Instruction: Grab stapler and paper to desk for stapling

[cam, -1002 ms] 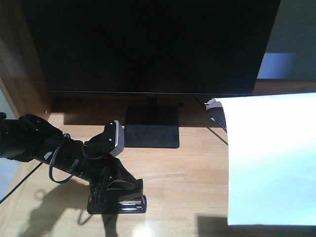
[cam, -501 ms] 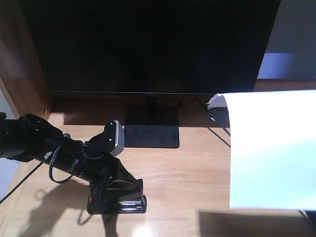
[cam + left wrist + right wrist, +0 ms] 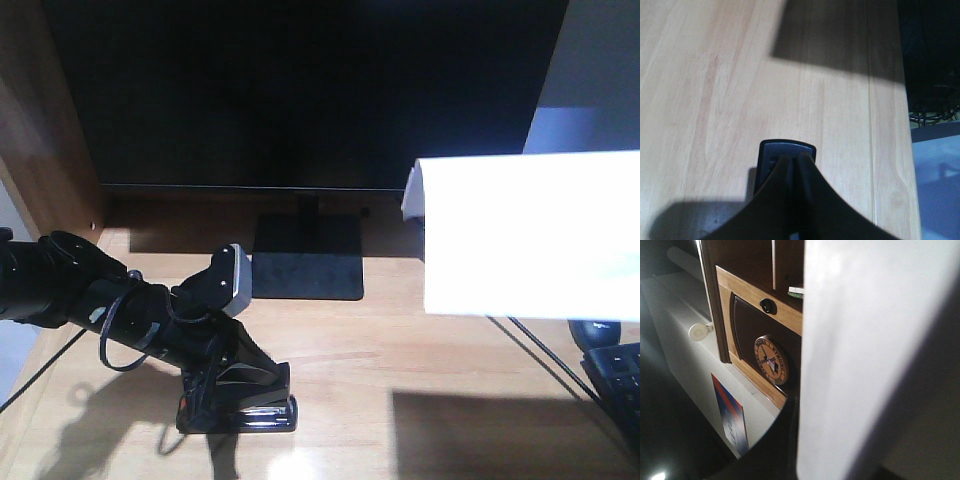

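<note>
The black stapler [image 3: 245, 408] rests on the light-wood desk [image 3: 380, 350] at the front left. My left gripper [image 3: 232, 385] is shut on it from above. In the left wrist view the fingertips [image 3: 785, 162] meet over the stapler's front end [image 3: 786, 148]. The white paper [image 3: 530, 235] hangs in the air over the desk's right side, its left edge curled. My right gripper [image 3: 799, 407] is shut on the paper [image 3: 865, 350] at its edge. The right gripper is hidden in the front view.
A large black monitor [image 3: 300, 90] with a square foot [image 3: 307, 270] stands at the back of the desk. A black keyboard [image 3: 617, 378] and a dark mouse [image 3: 600, 330] lie at the right front. Cables run under the paper. A wooden side panel [image 3: 35, 130] rises at the left.
The paper has risen and tilted flatter; its lower edge moved up, uncovering the keyboard and its shadow on the desk. The left arm and stapler have not moved.
</note>
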Robot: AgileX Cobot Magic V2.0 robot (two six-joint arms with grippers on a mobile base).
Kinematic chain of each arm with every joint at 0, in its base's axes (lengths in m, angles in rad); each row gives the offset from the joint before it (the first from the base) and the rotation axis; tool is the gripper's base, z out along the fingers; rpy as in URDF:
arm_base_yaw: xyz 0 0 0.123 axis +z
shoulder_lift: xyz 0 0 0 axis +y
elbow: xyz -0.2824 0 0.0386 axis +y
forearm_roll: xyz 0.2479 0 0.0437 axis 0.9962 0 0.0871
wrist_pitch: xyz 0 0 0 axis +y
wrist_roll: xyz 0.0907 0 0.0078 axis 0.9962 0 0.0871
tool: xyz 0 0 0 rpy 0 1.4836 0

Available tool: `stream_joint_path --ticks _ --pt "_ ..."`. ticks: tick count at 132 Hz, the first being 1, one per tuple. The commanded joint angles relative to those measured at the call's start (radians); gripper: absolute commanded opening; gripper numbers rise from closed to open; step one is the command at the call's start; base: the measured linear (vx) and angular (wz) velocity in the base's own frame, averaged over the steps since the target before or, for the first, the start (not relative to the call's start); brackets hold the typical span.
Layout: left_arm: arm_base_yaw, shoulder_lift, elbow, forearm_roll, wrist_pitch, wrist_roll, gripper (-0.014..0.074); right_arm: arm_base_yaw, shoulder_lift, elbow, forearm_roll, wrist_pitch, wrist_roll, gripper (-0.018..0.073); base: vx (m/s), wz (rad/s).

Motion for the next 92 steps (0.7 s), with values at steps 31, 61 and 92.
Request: stream_joint_path --ticks 31,61,92 --pt "-0.004 -0.042 -0.021 -0.046 0.041 -0.007 -0.0006 -0.004 0.345 -0.031 0.041 -0.308 -0.029 -0.0002 0.0 0.0" --pt "-0.004 -0.042 -0.021 -0.046 0.041 -0.007 -0.0006 -0.004 0.515 -0.033 0.033 -0.335 -0.026 -0.0002 0.0 0.0" --pt "-0.004 -0.042 -0.021 -0.046 0.041 -0.007 -0.0006 -0.124 0.624 -0.033 -0.125 -0.335 0.043 -0.0002 0.0 0.0"
